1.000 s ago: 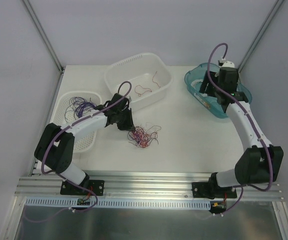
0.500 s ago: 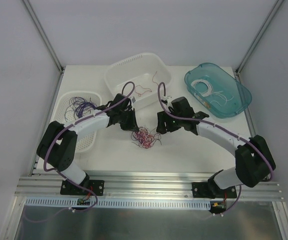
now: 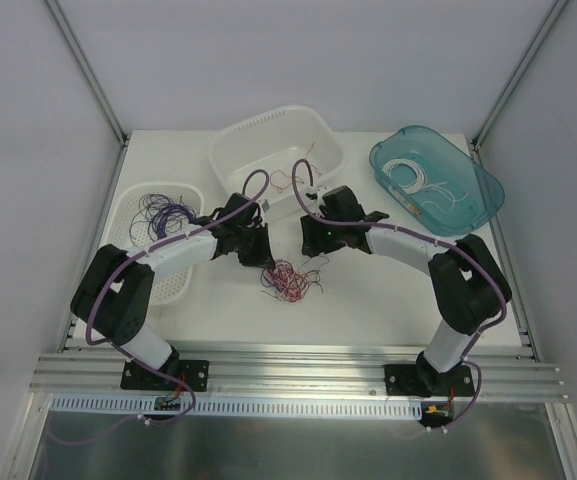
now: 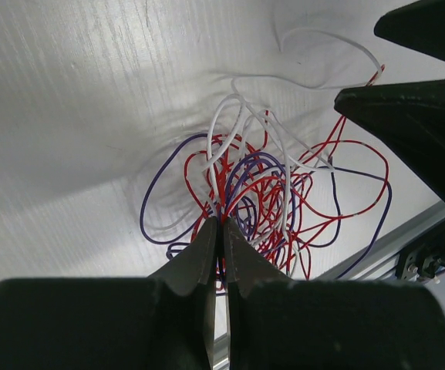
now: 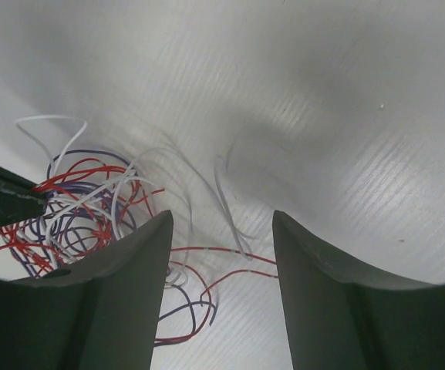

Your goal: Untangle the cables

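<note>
Cables (image 3: 288, 278): roundish tangle, loops all ways

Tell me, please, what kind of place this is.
Probably a robot lab test cell: a left arm and a right arm bolted to a metal rail, with a teal tub and tangled cables on a walled white table.

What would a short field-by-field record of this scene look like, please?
left fingers: shut, pinching the tangled cables
right fingers: open, above the tangle's edge, holding nothing
tangled cables: red, purple, white, on the table
white basket: purple cables
white tub: red cables
teal tub: white cables
</note>
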